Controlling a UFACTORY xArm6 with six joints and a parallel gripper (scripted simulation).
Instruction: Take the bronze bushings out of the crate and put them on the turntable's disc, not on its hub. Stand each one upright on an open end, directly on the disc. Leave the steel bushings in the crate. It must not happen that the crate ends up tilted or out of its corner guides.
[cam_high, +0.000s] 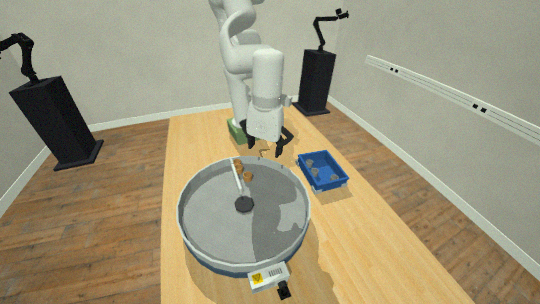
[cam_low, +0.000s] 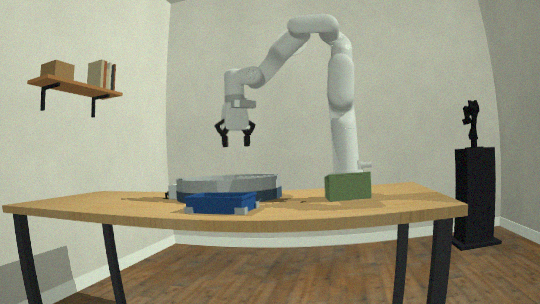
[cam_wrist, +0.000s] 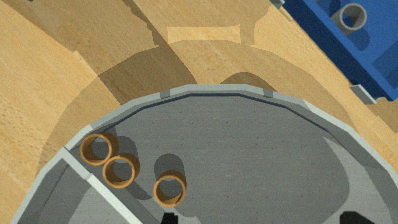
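Observation:
Three bronze bushings stand upright on the grey disc (cam_high: 243, 210) of the turntable, near its far rim: one (cam_wrist: 97, 148), a second (cam_wrist: 120, 170) touching it, and a third (cam_wrist: 170, 189) a little apart. In the top view they show beside a white bar (cam_high: 237, 173). The dark hub (cam_high: 243, 204) is bare. My gripper (cam_high: 265, 147) is open and empty, high above the disc's far edge; it also shows in the exterior view (cam_low: 235, 138). The blue crate (cam_high: 322, 170) holds three steel bushings, one of which shows in the wrist view (cam_wrist: 352, 17).
The turntable has a raised grey rim (cam_high: 299, 190) and a control box (cam_high: 268, 275) at its front. The arm's green base block (cam_high: 236, 131) stands behind the turntable. The crate lies to the right of the turntable, close to its rim.

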